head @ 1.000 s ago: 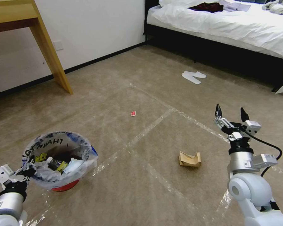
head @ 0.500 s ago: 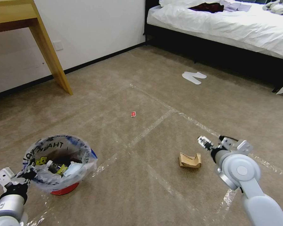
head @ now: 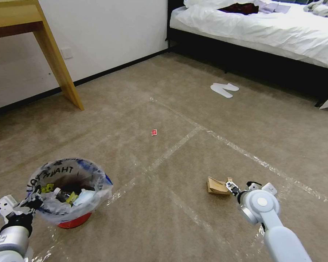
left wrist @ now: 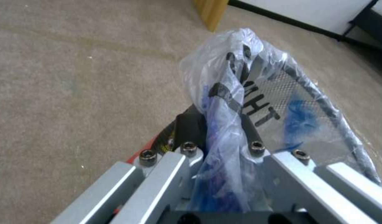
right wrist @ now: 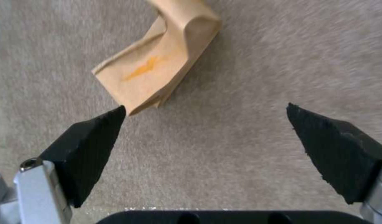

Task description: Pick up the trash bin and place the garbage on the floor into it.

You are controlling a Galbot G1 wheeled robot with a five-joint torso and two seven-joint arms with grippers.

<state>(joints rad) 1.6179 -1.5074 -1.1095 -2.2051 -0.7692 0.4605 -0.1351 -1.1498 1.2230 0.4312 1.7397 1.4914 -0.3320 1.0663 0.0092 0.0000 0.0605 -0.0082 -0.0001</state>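
The right gripper (right wrist: 205, 112), jaws spread wide, hovers low over the carpet (head: 142, 109) just beside the brown paper bag (right wrist: 157, 67). The bag looks light, soft and crushable, so its raised folded edge seems the best pinch point. The left gripper (left wrist: 222, 152) pinches the trash bin (head: 67, 191) by its bagged rim.

The trash bin (head: 70, 193) stands on the floor (head: 135, 203) at the near left, the left hand (head: 23, 205) at its rim. The paper bag (head: 218, 186) lies to the right — the right hand (head: 234, 188) just beside it. A wrapper (head: 154, 132) lies farther off; slippers (head: 224, 88) lie before the bed (head: 266, 29).
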